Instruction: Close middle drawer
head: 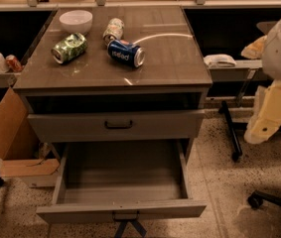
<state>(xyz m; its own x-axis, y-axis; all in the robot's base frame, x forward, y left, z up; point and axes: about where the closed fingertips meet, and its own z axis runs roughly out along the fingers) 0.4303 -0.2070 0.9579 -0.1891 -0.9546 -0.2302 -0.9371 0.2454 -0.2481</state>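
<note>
Middle drawer is pulled out at lower centre, front running left-right. My pincer is at the right edge, well away from its handle. Grip: empty. I'd push up-frame.

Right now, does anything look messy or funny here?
Yes. The middle drawer hangs wide open and empty. The green can, blue can and a third can lie on their sides on the cabinet top. The gripper hangs off to the right, away from the drawer.
</note>
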